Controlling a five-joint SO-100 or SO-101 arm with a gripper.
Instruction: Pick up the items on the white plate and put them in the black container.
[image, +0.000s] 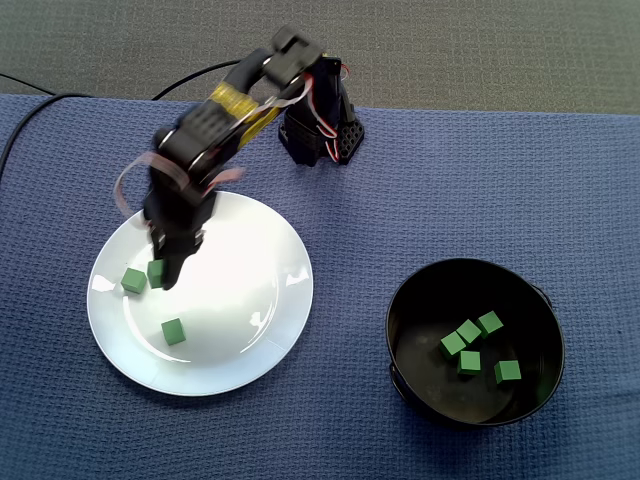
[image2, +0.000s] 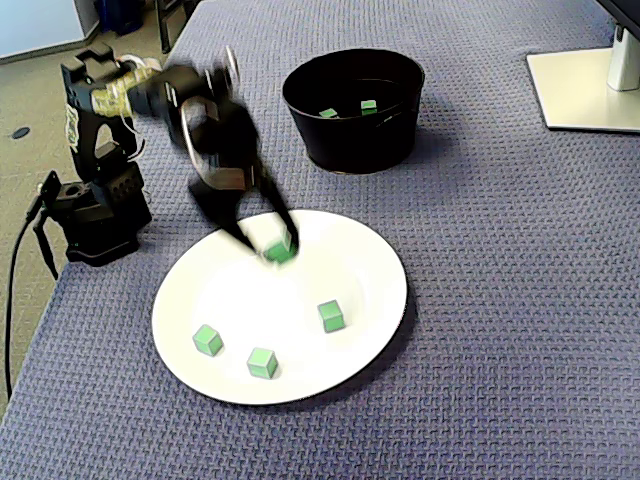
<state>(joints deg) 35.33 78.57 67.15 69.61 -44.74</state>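
The gripper (image: 162, 274) low over the white plate (image: 250, 300)
In a fixed view its jaws clamp a green cube (image: 154, 272) on the plate's left; well right on the surface (image: 450, 180), the black container (image: 425, 300) holds five cubes (image: 468, 331).

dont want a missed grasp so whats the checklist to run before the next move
1. End effector at a green cube on the white plate: ok.
2. Jaws shut on that cube: ok.
3. Nearest other cube apart from the end effector: ok.
4. Black container upright, mouth open: ok.
5. Room in it beside the cubes inside: ok.
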